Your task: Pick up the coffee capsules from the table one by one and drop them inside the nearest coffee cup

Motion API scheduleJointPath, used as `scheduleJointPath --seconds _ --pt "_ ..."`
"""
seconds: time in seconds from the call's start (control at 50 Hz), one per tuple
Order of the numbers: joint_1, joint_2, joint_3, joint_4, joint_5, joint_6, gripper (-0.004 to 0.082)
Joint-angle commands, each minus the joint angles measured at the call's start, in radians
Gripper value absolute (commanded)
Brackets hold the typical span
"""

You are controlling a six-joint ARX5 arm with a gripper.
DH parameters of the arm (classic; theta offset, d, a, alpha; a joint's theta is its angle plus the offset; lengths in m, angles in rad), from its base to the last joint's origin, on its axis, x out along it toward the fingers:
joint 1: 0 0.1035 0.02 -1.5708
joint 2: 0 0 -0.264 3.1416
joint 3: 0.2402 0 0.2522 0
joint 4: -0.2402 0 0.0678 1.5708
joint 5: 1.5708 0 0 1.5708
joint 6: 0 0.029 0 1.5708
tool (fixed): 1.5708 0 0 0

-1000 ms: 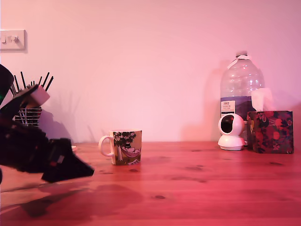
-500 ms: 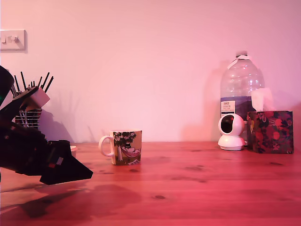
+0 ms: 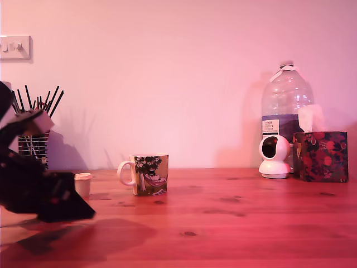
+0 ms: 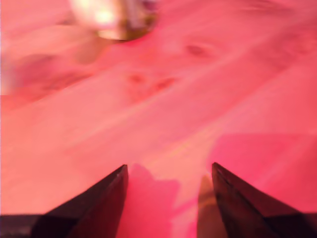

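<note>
Ext. view: small pale cream tapered capsule (image 3: 83, 184) stands upright on the broad reddish-brown wooden surface (image 3: 234, 218), long axis vertical, wider flat rim up, narrower end down on the wood. It sits toward the ext. view's left, apart from the mug, w/ a clear gap of bare wood between them.

Straight-sided mug w/ white handle and rim, printed w/ green trees and a cartoon figure (image 3: 147, 174), stands upright to the capsule's right in the ext. view, opening up, handle pointing toward the capsule's side.

Black gripper (image 3: 83, 214) comes in from the ext. view's left edge, low over the surface, tip angled down and toward the view's right. It sits in front of the capsule, nearer the camera; contact w/ the capsule not seen.

Wrist view: two dark wedge-shaped fingers (image 4: 101, 201) spread apart, bare wood grain showing in the gap, nothing between them. Picture is blurred; a bright rounded blob at the far edge is too smeared to identify.

Behind the arm, dark wire holder of black sticks (image 3: 33, 139). Far right in ext. view, by the wall: clear plastic water bottle (image 3: 286, 109), small white dome camera (image 3: 274, 156), dark floral tissue box (image 3: 320, 155). White wall switch (image 3: 14, 47) upper left.
</note>
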Motion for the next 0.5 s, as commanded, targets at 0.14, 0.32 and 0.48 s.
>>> scheduleJointPath --seconds 0.14,0.32,0.48 --pt "0.045 -0.031 -0.010 -0.013 -0.036 -0.029 0.0481" --pt "0.071 -0.031 -0.010 -0.018 -0.048 -0.050 0.0481" --pt "0.085 -0.031 -0.010 -0.016 -0.047 -0.054 0.0481"
